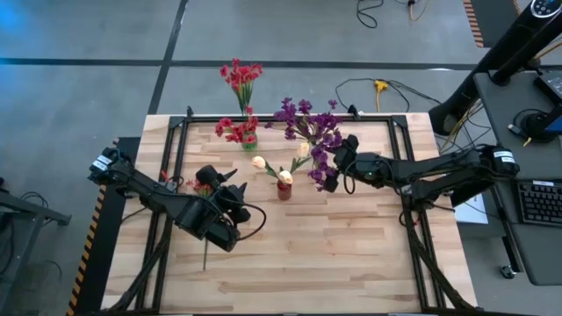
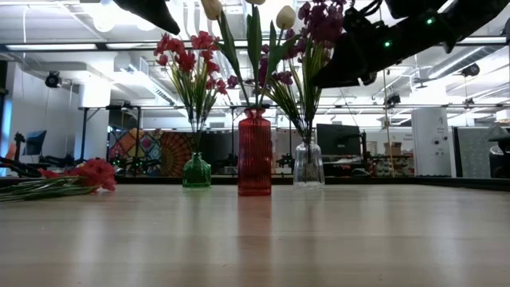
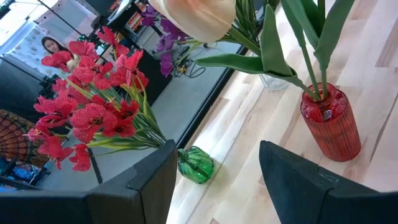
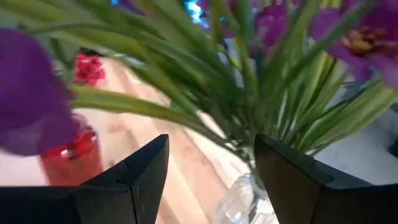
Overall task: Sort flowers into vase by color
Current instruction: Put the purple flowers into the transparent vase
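Flowers first, from the high view: you have three vases in a rough row near the far edge of the bench. The green vase holds red flowers, the red vase holds cream tulips, and the clear vase is hidden under purple flowers. One loose red sprig lies toward the left edge, partly under the left arm. The right gripper sits against the purple bunch; the left gripper hangs over mid-bench, just left of the red vase.

Low view: all three vases stand upright, and the clear vase shows here. Loose red sprigs lie flat at the left edge, possibly more than one; the stems overlap too much to count.

Left wrist view: jaws spread, nothing between them; green vase and red vase lie ahead, apart from the fingers.

Right wrist view: jaws spread, with purple stems just ahead of the gap but not pinched.

Risk for you: pulling the right arm back through that foliage could snag a stem and tip the clear vase. The left arm's descent could sweep the sprig off the edge.
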Action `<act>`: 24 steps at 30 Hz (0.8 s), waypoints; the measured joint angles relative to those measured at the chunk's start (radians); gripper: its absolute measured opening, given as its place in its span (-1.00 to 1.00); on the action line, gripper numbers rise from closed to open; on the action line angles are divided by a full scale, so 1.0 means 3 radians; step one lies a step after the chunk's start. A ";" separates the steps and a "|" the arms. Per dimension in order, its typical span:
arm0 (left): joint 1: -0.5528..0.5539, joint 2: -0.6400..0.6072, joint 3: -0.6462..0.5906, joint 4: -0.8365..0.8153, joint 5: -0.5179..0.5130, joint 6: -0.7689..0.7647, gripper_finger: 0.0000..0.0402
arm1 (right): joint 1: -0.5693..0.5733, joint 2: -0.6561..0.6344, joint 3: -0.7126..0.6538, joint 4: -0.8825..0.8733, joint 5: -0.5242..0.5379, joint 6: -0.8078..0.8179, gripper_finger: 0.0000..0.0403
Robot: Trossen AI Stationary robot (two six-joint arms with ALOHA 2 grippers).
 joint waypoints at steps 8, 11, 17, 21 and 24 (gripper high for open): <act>0.0000 0.0000 0.0000 -0.0001 0.0000 0.0000 0.04 | -0.0005 0.0125 0.0020 0.0187 0.0278 -0.0083 0.13; 0.0000 0.0000 0.0000 -0.0001 0.0000 0.0000 0.04 | -0.0008 0.0132 0.0020 0.0217 0.0374 -0.0138 0.13; 0.0001 0.0000 0.0000 0.0000 0.0000 0.0000 0.04 | -0.0006 0.0133 0.0022 0.0263 0.0370 -0.0237 0.12; 0.0001 0.0000 0.0000 0.0000 0.0000 0.0000 0.04 | -0.0008 0.0133 0.0023 0.0278 0.0203 -0.0322 0.09; 0.0000 0.0000 0.0000 0.0001 0.0000 0.0000 0.04 | -0.0006 0.0133 0.0024 0.0281 0.0132 -0.0407 0.09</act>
